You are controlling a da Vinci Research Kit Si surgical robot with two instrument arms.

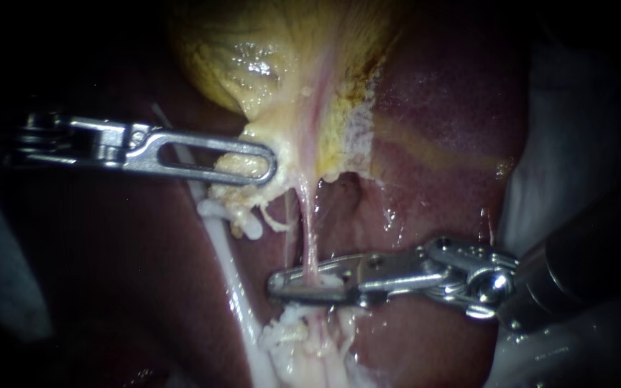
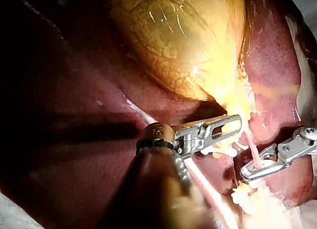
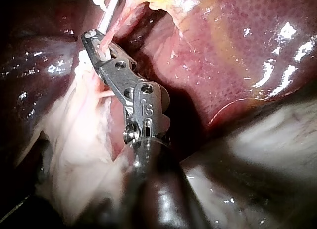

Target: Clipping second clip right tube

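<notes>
The thin pink right tube (image 1: 309,230) runs down from the neck of the yellow gallbladder (image 1: 267,57) into frayed white tissue. My right instrument (image 1: 276,284) reaches in from the right, and its jaws lie shut on this tube low down. The left wrist view shows the same grip of the right instrument (image 2: 245,175) on the tube (image 2: 251,149), and the right wrist view shows the jaws (image 3: 91,38) across the tube (image 3: 110,33). My left instrument (image 1: 267,162) holds its windowed jaws shut on gallbladder tissue at the neck, pulled leftward. A white left tube (image 1: 228,266) runs beside it.
Dark red liver (image 1: 440,108) lies under and around everything. A pale cloth (image 1: 569,144) lies at the right edge, behind the right shaft. Frayed white tissue (image 1: 303,345) sits below the right jaws.
</notes>
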